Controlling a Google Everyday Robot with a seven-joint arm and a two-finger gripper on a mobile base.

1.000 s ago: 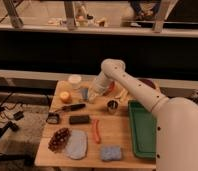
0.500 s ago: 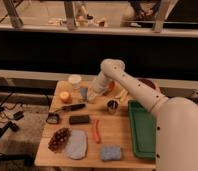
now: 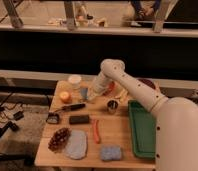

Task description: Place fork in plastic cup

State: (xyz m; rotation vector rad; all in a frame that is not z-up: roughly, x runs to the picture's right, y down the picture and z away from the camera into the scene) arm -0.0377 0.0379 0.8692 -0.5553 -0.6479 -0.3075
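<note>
Gripper (image 3: 90, 95) just beside small light-blue plastic cup (image 3: 84, 93); fork not discernible, grip state can't tell, placement unconfirmed.

plastic cup (image 3: 84, 93): light-blue, upright | gripper (image 3: 92, 95): just beside it

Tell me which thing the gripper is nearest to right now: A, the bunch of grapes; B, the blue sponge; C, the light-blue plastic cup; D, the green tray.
C: the gripper is low over the back part of the table, right beside the plastic cup, with the orange on the cup's other side. Whether it touches the cup cannot be told.
</note>
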